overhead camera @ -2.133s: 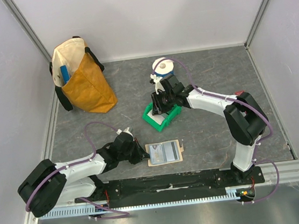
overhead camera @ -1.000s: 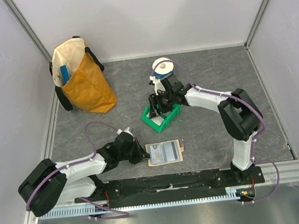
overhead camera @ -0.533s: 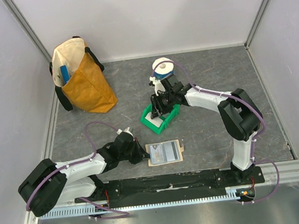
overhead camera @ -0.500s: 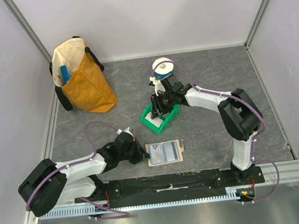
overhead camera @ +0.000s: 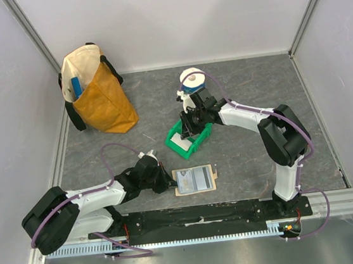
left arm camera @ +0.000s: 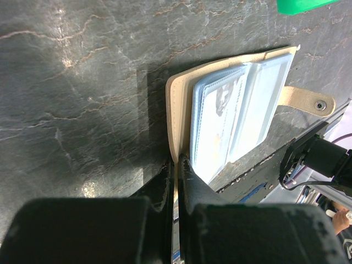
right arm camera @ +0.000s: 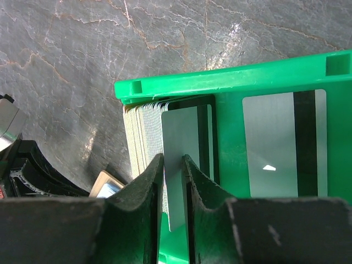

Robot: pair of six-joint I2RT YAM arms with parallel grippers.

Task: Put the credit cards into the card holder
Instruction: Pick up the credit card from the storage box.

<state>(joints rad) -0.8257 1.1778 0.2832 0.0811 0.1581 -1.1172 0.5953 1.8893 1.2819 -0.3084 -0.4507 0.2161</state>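
At the near edge, the left gripper [overhead camera: 169,184] is closed on the left rim of the tan card holder [left arm camera: 242,104], pinching its cover. The holder lies open on the grey table [overhead camera: 241,86], clear pockets up, tab to the right. Farther out, the right gripper [right arm camera: 174,165] reaches into the green bin [right arm camera: 231,82], slightly open around one grey credit card [right arm camera: 184,137] beside an upright stack of cards [right arm camera: 142,137]. Another striped card [right arm camera: 283,146] lies flat on the bin's floor. A yellow bag [overhead camera: 103,102] stands far left.
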